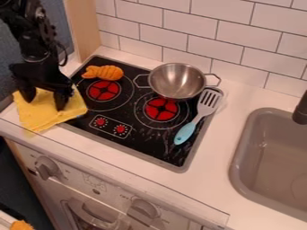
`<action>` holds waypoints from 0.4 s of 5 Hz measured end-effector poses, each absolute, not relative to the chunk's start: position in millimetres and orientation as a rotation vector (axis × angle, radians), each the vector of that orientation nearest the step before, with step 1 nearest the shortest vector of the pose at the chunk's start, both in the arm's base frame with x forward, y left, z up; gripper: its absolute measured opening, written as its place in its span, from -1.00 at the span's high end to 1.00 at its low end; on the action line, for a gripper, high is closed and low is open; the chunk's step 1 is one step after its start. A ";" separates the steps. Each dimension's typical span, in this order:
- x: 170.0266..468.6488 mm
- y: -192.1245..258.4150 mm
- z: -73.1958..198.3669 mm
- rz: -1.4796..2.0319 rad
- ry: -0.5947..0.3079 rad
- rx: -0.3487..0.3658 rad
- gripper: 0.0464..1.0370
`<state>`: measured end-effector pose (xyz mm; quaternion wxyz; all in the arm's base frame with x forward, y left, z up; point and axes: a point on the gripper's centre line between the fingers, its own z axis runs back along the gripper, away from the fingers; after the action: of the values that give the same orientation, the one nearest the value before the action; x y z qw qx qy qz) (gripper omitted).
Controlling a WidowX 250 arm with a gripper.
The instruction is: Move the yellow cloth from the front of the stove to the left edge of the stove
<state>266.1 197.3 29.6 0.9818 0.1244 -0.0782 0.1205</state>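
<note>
The black gripper (44, 99) hangs down at the left, its two fingers spread wide over the yellow cloth (49, 116). Both fingertips are at the cloth; whether they press on it I cannot tell. The cloth lies flat with slight creases across the left edge of the black stovetop (142, 145) and the counter. Just right of the gripper, an orange ridged toy food (103, 72) rests near the back left burner. A metal pot (176, 80) with two handles stands at the back right. Beside it lies a slotted spatula (195, 119) with a light blue handle.
A grey sink (240, 161) is set into the counter (221, 148) at the right, with a dark faucet (301, 110) at its edge. White tiles (201, 22) line the back wall. A wooden post (83, 24) stands right of the arm. Oven knobs (46, 168) are on the front below.
</note>
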 end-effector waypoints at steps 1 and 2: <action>273.5 195.2 59.3 0.228 -0.253 0.264 -0.92; 275.4 184.7 81.3 0.222 -0.291 0.270 -0.92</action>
<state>275.4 184.7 81.3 0.9742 0.1339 -0.1443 0.1102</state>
